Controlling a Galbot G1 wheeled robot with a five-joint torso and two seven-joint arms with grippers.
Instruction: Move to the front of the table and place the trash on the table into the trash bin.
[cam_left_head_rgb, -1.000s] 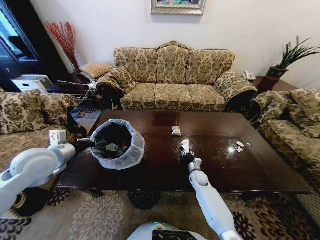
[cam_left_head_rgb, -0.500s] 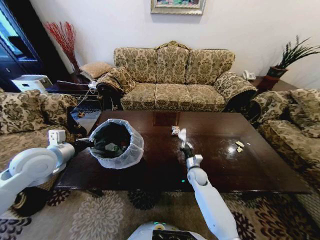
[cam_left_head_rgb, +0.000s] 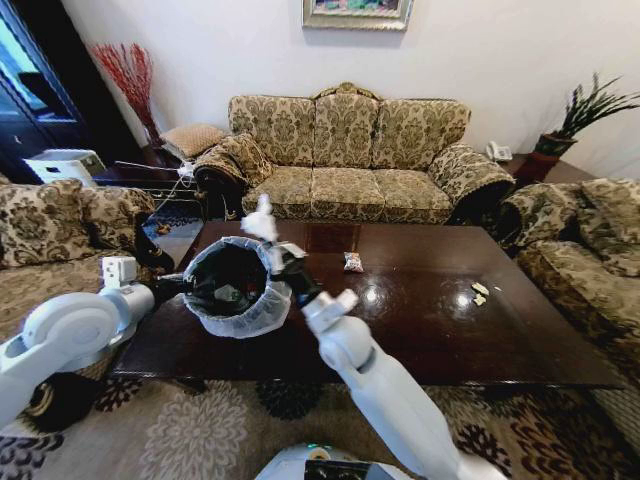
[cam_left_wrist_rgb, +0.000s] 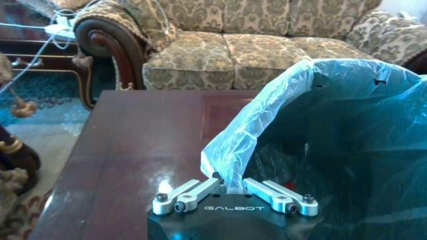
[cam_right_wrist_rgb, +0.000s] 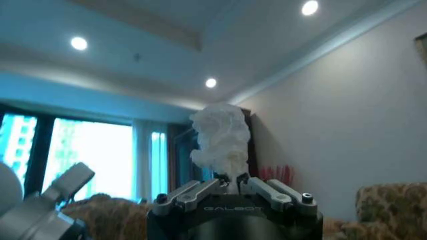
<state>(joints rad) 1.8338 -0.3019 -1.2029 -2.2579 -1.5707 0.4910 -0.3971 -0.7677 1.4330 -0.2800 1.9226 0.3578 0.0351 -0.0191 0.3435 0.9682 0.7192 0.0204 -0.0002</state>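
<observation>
The right pincer is clamped on a crumpled white tissue, held at the trash bin rim. Soft and nearly weightless, it suits a pinch at its bunched base. The left pincer clamps the bin's liner, on the surface.

Left hand pinched on translucent liner of trash bin, held over dark reddish worktop. Patterned sofa behind.
</observation>
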